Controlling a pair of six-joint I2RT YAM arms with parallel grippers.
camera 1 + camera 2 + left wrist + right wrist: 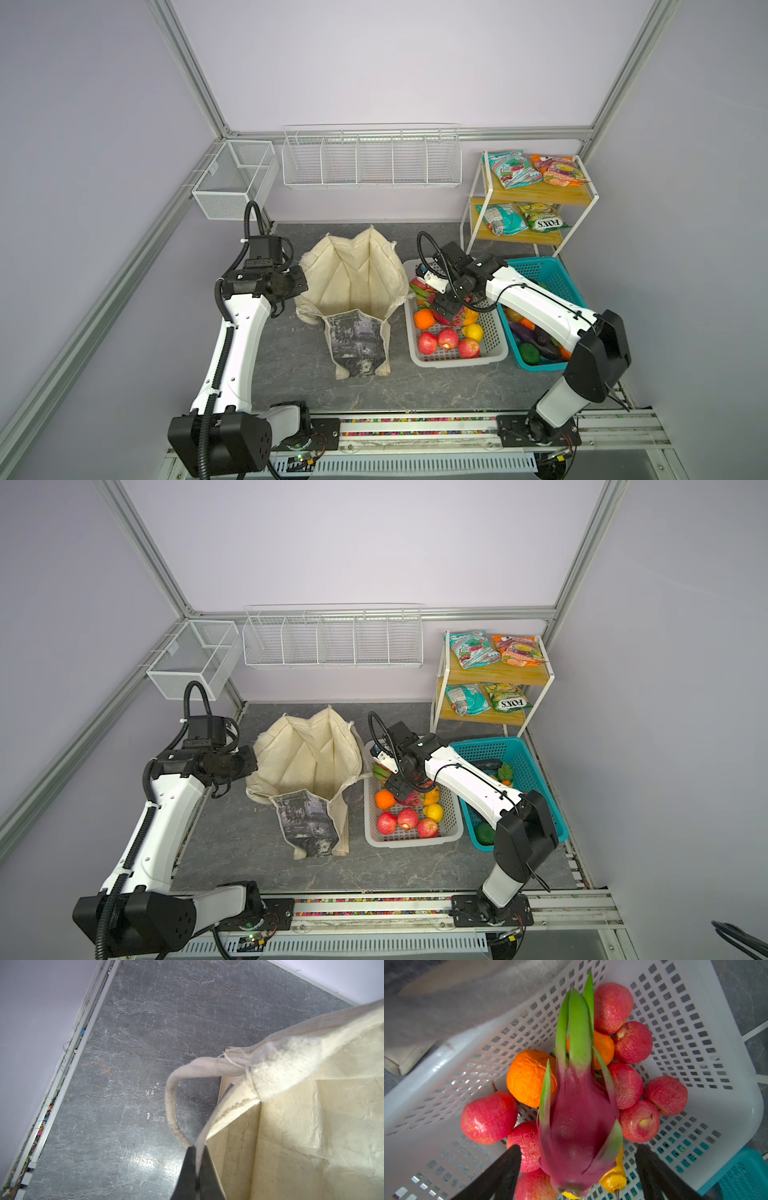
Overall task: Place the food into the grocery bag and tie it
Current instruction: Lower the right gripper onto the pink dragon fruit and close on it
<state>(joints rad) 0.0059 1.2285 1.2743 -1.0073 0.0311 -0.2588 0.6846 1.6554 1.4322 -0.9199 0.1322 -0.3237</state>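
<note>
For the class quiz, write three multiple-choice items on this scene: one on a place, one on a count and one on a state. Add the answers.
1. The right claw hangs above: A the white basket; B the teal basket; C the wire rack.
2. Snack packets on the wooden shelf: A two; B four; C six.
3. The left claw is: A wide open; B shut on the grocery bag rim; C holding an apple.

Answers:
1 A, the right wrist view shows that basket under it.
2 B, two lie on each tier.
3 B, the left wrist view shows cream fabric pinched in it.
</note>
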